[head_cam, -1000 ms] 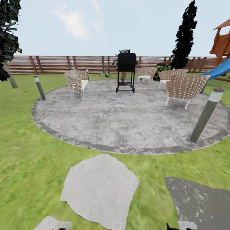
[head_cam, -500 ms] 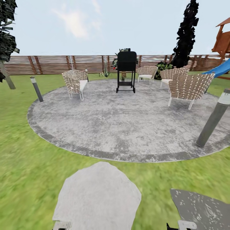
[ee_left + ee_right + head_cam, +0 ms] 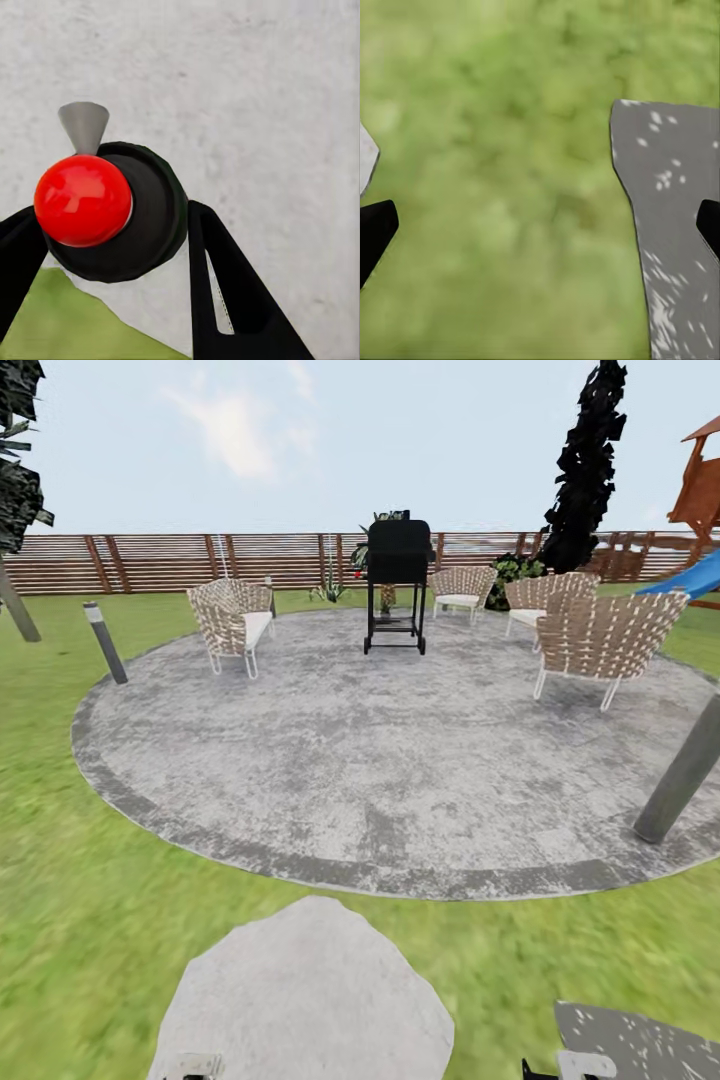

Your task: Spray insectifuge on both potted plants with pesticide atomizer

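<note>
Two black fingers [image 3: 225,300] of the left gripper [image 3: 112,247] close its jaws on the atomizer [image 3: 112,214], over a pale stepping stone [image 3: 247,97]. Right gripper [image 3: 540,225] jaws spread wide, empty, above lawn [image 3: 502,150]. Far across the patio [image 3: 380,750], a potted plant [image 3: 330,592] sits by the fence [image 3: 200,560].

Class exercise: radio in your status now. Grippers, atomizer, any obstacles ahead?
Left gripper shut on pesticide atomizer. Right gripper open, over lawn. Ahead: patio, grill, chairs.

Round grey patio [image 3: 380,760], wicker chairs [image 3: 232,622], fence [image 3: 200,560]
</note>
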Controlling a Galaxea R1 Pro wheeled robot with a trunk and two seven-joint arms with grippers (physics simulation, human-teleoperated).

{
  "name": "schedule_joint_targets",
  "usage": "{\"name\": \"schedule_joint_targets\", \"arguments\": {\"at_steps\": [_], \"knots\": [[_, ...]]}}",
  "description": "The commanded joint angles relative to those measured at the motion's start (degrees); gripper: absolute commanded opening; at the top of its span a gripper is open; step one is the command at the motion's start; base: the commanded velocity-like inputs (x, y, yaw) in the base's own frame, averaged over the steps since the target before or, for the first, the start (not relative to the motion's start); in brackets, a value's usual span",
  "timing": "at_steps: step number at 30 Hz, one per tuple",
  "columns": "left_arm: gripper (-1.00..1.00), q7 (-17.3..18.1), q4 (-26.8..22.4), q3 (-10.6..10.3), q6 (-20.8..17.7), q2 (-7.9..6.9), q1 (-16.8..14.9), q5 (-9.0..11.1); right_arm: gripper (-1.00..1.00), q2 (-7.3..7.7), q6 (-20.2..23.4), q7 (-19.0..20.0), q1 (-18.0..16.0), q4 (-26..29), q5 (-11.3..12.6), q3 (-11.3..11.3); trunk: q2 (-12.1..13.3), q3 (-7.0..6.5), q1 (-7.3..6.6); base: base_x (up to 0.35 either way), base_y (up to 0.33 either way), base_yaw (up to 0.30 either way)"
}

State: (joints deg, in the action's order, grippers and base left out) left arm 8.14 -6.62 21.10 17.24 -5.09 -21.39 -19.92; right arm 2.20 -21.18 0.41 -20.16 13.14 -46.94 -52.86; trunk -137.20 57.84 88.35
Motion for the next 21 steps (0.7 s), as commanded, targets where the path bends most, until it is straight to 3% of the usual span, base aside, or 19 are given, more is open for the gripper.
{"name": "schedule_joint_targets", "arguments": {"at_steps": [1, 21], "knots": [[-1.00, 0.3, 0.0, 0.5, 0.2, 0.00, 0.0, -0.4, 1.00, 0.00, -0.3, 0.1, -0.1, 0.0, -0.5, -0.5, 0.0, 0.05, 0.02, 0.339, 0.000, 0.000], [-1.00, 0.3, 0.0, 0.5, 0.2, 0.00, 0.0, -0.4, 1.00, 0.35, -0.3, 0.1, -0.1, 0.0, -0.5, -0.5, 0.0, 0.05, 0.02, 0.339, 0.000, 0.000]]}}
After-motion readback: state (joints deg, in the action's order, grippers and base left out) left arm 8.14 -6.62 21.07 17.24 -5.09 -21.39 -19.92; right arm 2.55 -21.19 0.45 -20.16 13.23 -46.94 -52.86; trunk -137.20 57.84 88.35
